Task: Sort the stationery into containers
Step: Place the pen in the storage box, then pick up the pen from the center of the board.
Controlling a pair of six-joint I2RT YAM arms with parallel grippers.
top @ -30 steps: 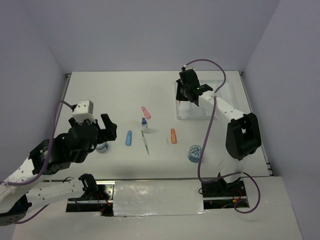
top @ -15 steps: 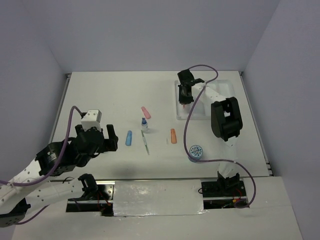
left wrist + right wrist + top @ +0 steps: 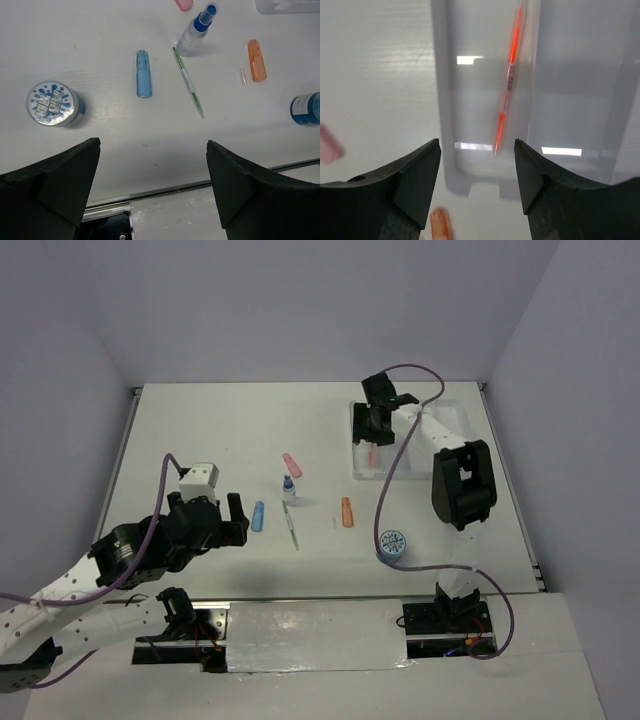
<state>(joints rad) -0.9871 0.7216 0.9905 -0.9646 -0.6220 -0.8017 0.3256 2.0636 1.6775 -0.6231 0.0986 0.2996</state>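
The left gripper (image 3: 152, 145) hangs wide open and empty over the lower left of the table (image 3: 180, 430), with loose stationery spread above it in its wrist view. At far left stands a blue roll (image 3: 51, 103). Right of it lies the blue capsule (image 3: 143, 73), then the whitish pen (image 3: 189, 89) lying at a slant. The small bottle (image 3: 196, 31) stands upright at the pen's top end, so close I cannot tell whether they touch. Next come the orange capsule (image 3: 256, 60) and a second roll (image 3: 306, 107) at the right edge. The next pick looks like the blue capsule or the nearer roll. For the capsule, turn the wrist so the jaws cross its short width, centre on its middle, and come straight down clear of the pen. At upper right, the white tray (image 3: 445, 100) has a blurred orange pen (image 3: 510, 75) in its leftmost compartment. The right gripper (image 3: 477, 142) hovers above it, jaws spread, holding nothing.
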